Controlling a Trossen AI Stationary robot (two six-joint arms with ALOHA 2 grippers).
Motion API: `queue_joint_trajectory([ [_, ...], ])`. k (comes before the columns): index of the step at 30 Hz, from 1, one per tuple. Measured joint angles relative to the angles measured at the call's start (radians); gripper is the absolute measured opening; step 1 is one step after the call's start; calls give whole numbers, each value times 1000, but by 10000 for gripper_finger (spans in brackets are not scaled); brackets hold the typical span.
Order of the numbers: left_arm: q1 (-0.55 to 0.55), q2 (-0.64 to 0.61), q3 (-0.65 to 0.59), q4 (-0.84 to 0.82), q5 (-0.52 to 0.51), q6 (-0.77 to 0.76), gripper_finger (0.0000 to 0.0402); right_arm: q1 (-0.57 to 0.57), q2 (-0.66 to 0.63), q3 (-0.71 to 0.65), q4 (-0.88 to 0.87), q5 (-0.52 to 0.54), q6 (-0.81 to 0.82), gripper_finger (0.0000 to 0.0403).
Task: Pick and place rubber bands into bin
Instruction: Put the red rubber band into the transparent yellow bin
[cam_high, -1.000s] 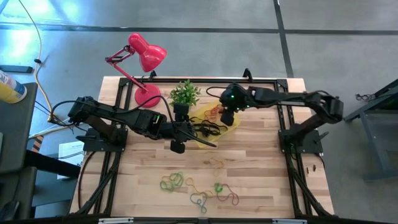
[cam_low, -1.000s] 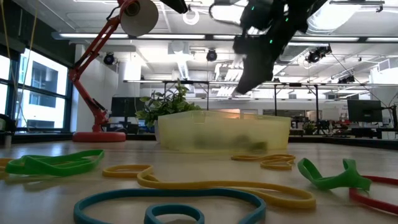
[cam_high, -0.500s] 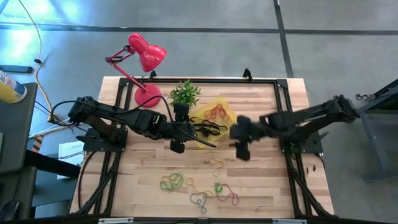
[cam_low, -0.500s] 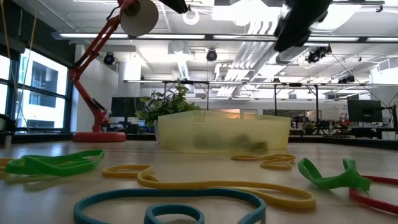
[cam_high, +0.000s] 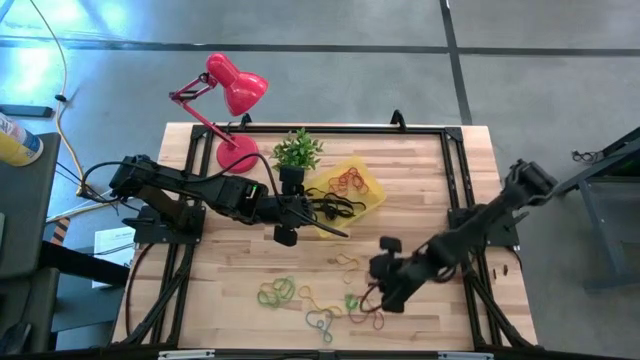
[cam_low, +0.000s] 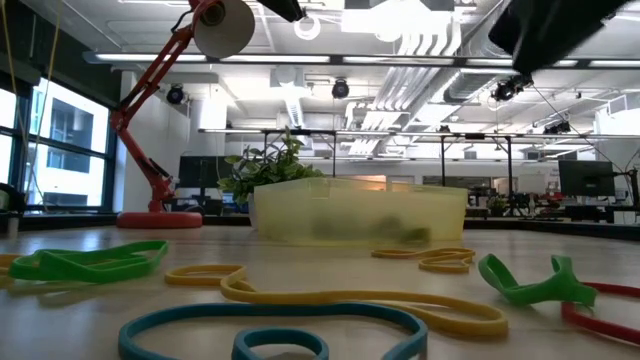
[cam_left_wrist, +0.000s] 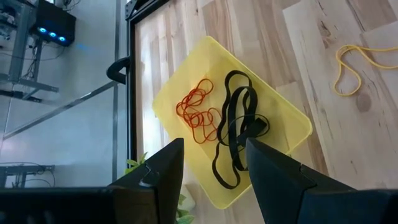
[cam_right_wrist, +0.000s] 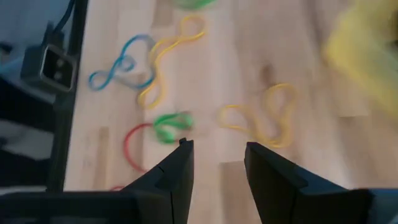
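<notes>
The yellow translucent bin (cam_high: 368, 188) lies on the table's far middle and holds red bands (cam_high: 347, 180) and larger black bands (cam_high: 333, 207); it also shows in the left wrist view (cam_left_wrist: 283, 118) and the low view (cam_low: 360, 212). Loose rubber bands lie near the front edge: green (cam_high: 277, 291), yellow (cam_high: 349, 262), red (cam_high: 372, 319), blue (cam_high: 320, 321). My left gripper (cam_high: 305, 215) (cam_left_wrist: 214, 168) hovers open and empty at the bin's left side. My right gripper (cam_high: 380, 287) (cam_right_wrist: 217, 168) is open and empty above the loose bands, over a green band (cam_right_wrist: 171, 122) and a yellow one (cam_right_wrist: 264, 118).
A red desk lamp (cam_high: 232, 95) and a small green plant (cam_high: 297, 150) stand at the far left of the table, beside the bin. A black frame rail (cam_high: 455, 190) runs along the table's right side. Bare wood lies between the bin and the loose bands.
My right gripper has swung from above the bin toward the table's near edge, and now stands over the loose bands; it stays open and empty. My left arm has kept still.
</notes>
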Motion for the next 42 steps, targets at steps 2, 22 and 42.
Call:
queue_joint_trajectory([
  [2,0,0,0,-1,0,0,161,8,54,0,45,-30,-8,133],
  [22,0,0,0,-5,53,-5,161,4,274,0,158,-173,36,133],
  [42,0,0,0,-14,50,-6,161,-11,370,4,213,-206,-29,127],
])
